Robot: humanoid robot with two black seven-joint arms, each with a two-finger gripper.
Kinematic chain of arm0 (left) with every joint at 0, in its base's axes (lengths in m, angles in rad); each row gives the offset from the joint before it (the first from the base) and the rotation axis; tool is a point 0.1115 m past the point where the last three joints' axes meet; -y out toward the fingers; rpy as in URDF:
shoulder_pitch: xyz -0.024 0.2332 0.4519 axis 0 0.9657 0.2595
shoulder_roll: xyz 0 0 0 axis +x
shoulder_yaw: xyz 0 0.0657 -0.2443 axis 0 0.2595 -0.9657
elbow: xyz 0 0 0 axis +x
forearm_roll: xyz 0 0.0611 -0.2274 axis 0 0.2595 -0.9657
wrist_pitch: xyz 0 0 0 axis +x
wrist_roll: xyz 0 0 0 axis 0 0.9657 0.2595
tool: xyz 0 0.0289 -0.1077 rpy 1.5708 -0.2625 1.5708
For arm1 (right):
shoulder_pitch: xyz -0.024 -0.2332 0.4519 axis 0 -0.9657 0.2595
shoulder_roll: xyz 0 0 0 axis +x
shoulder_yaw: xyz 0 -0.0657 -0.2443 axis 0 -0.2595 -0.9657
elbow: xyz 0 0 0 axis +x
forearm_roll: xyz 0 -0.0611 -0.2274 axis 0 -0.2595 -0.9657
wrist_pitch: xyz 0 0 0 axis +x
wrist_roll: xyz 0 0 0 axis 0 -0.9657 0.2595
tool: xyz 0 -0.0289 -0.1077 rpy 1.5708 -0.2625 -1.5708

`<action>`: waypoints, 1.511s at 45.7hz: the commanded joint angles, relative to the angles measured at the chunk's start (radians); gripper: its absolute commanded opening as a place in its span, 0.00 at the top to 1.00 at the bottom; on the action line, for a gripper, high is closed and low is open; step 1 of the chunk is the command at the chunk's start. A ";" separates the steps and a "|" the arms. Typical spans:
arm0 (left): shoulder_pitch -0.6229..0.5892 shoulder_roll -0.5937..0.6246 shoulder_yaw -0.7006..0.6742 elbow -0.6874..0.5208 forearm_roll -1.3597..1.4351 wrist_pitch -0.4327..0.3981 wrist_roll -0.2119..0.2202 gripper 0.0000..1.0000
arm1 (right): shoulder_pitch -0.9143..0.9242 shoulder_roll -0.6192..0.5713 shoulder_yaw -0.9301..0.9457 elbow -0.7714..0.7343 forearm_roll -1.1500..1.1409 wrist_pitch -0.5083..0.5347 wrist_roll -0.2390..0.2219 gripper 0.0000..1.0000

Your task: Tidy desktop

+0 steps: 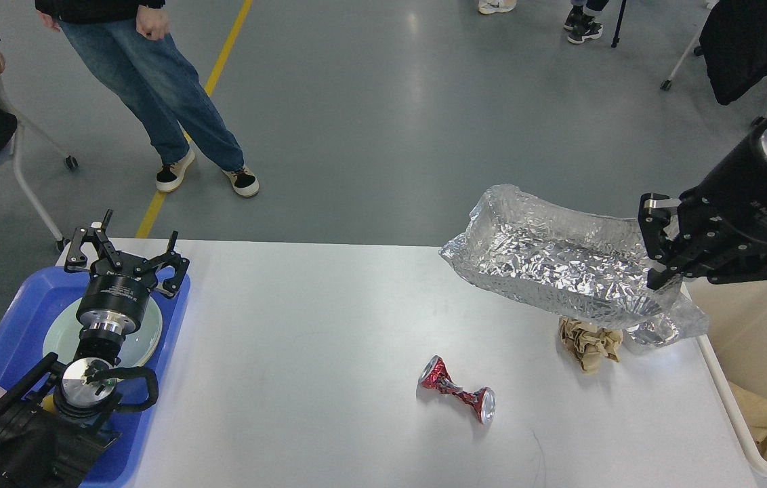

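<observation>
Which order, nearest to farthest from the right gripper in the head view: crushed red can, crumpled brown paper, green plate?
1. Crumpled brown paper, just below-left of the right gripper.
2. Crushed red can, mid-desktop.
3. Green plate, in the blue tray at far left.

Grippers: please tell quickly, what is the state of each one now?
Left gripper: open, holding nothing, above the blue tray.
Right gripper: closed on the foil tray, lifted above the desktop.
</observation>
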 commanded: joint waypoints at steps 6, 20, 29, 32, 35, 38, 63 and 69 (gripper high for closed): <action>0.000 -0.001 0.000 0.000 0.000 0.000 0.000 0.04 | -0.050 -0.074 -0.148 -0.084 -0.006 -0.109 0.000 1.00; 0.000 -0.001 0.000 0.000 0.000 0.000 0.000 0.04 | -0.486 -0.320 -0.151 -0.460 -0.016 -0.254 0.000 1.00; 0.000 -0.001 0.000 0.000 0.000 0.000 0.000 0.04 | -0.909 -0.373 0.113 -0.766 -0.017 -0.255 0.000 1.00; 0.000 -0.001 0.000 0.000 0.000 0.000 0.000 0.04 | -1.053 -0.376 0.206 -0.884 -0.019 -0.255 0.000 1.00; 0.000 -0.001 0.000 0.000 0.000 0.000 0.000 0.04 | -1.196 -0.361 0.295 -1.003 -0.019 -0.255 0.000 1.00; 0.000 0.000 0.000 0.000 0.000 0.000 0.000 0.04 | -1.332 -0.334 0.387 -1.119 -0.019 -0.260 0.000 1.00; 0.000 0.000 0.000 0.000 0.000 0.000 0.000 0.04 | -1.960 0.013 0.593 -1.514 -0.023 -0.903 0.000 1.00; 0.000 -0.001 0.000 0.000 0.000 0.000 0.000 0.04 | -1.980 0.036 0.593 -1.514 -0.023 -0.913 0.000 1.00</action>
